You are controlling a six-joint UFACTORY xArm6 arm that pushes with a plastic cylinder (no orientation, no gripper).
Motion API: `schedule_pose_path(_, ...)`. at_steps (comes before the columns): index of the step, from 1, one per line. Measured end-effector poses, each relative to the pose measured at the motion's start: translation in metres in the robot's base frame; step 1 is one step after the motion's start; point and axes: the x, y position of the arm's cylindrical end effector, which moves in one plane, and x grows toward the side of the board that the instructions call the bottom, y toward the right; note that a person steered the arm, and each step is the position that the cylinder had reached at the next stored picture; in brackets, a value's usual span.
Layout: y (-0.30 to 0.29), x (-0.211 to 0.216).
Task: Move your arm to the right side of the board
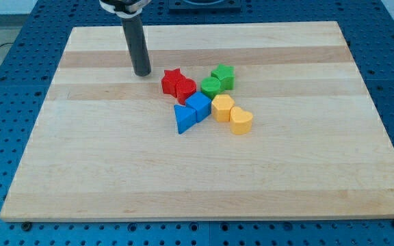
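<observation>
The move looks barely begun: my tip (142,72), the end of a smooth dark rod tool with nothing to spread or pinch, rests on the pale, wood-grained bench (81,171) at the view's upper left, just left of the red star block (172,79); the right side lies beyond the clustered matte green, blue and yellow blocks

8 blocks, 1 rod, 1 board

2 red: star (172,79) and another (185,88). 2 green: star (223,75) and round one (211,86). 2 blue: cube (199,106) and triangle (182,119). 2 yellow: one (222,106) and heart (241,119). 1 tip (142,72). 1 board (115,171).
</observation>
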Motion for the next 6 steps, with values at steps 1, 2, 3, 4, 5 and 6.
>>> schedule_pose_path(1,0.000,0.006)
schedule_pose_path(2,0.000,0.005)
schedule_pose_path(3,0.014,-0.050)
schedule_pose_path(4,0.102,-0.068)
schedule_pose_path(5,0.220,-0.060)
schedule_pose_path(6,0.296,-0.042)
